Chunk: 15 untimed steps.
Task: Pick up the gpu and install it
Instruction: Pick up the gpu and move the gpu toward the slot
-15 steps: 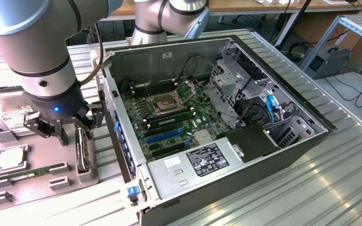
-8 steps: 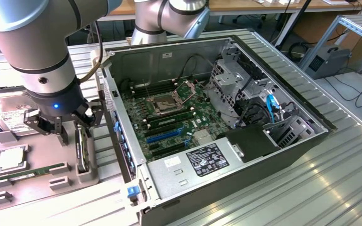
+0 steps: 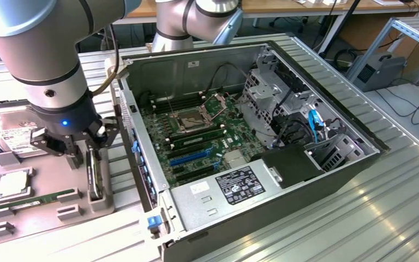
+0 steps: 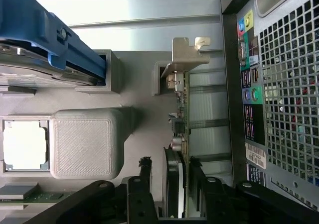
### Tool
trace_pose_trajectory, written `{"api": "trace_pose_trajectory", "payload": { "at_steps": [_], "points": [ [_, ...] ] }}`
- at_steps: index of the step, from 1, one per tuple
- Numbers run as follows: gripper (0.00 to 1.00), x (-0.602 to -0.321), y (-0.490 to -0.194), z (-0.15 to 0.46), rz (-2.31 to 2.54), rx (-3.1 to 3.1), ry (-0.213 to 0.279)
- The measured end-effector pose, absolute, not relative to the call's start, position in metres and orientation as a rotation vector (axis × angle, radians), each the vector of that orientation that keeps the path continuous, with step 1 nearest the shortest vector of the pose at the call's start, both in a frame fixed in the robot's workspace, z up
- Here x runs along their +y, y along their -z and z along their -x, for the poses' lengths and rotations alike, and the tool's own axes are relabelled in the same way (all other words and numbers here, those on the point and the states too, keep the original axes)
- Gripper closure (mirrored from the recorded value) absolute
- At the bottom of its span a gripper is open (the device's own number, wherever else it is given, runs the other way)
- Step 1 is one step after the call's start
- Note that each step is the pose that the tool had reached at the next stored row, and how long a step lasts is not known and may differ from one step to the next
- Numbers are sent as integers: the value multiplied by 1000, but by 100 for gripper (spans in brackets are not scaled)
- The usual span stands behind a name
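Your claw [image 4: 170, 165] stands released astride the gpu [image 4: 182, 109], at nine o'clock of the case [image 3: 187, 76] in the exterior view; centre both fingers, then squeeze squarely.

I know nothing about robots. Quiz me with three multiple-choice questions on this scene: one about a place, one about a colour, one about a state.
1. Where is the gpu?
A) on edge in the grey tray beside the computer case
B) plugged in inside the case
C) lifted in the air

2. What colour is the light on the arm?
A) red
B) blue
C) yellow

3. How is the gripper placed?
A) shut, away from everything
B) holding the gpu high over the case
C) open, one finger on each side of the gpu

Answers: A, the card stands upright in its tray holder. B, the light glows blue. C, the wrist view shows gaps between the fingers and the card.
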<state>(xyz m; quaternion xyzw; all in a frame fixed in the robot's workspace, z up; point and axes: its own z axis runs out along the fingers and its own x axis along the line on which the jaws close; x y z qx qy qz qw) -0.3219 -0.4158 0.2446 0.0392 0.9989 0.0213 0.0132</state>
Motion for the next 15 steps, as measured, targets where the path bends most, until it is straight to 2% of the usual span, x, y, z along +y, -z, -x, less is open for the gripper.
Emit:
{"api": "trace_pose_trajectory", "payload": {
  "at_steps": [3, 15],
  "points": [
    [72, -416, -245, 322, -122, 3112, -66],
    [73, -416, -245, 322, -122, 3112, -66]
  ]
}}
